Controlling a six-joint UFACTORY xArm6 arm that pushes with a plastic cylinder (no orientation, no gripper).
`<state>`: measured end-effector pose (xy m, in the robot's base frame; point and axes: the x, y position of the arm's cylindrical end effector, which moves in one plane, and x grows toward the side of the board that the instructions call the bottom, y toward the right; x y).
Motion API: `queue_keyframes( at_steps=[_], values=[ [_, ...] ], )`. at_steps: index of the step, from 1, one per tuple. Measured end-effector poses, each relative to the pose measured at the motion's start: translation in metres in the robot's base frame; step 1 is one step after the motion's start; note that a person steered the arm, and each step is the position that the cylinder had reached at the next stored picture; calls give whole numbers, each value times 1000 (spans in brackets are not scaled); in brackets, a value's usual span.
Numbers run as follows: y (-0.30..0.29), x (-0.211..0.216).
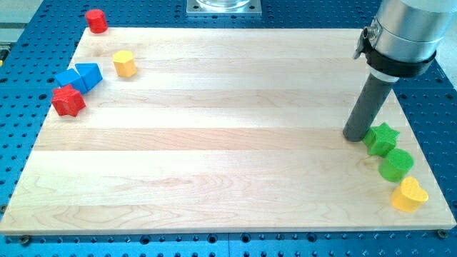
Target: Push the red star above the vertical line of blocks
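Observation:
The red star (68,101) lies near the left edge of the wooden board (228,143), touching a blue block (69,78). A second blue block (89,74) sits beside that one. A yellow block (125,63) lies to their right. A red cylinder (96,20) sits at the board's top left corner. At the right edge a green star (380,138), a green cylinder (396,165) and a yellow heart (409,195) form a line running down the view. My tip (355,135) rests just left of the green star, far from the red star.
The arm's grey body (403,32) hangs over the top right corner. A metal base plate (224,7) sits at the top centre. A blue perforated table (21,86) surrounds the board.

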<state>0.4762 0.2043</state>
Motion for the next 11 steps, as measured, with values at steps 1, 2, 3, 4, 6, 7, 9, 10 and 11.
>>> queue_keyframes(
  at_steps=[1,2,3,4,6,7,9,10,11],
  values=[
    [0,0],
    [1,6],
    [3,11],
    [-32,-6],
    [-309,24],
    [-449,22],
    [-509,-21],
    [-509,-74],
    [-456,-76]
  ],
)
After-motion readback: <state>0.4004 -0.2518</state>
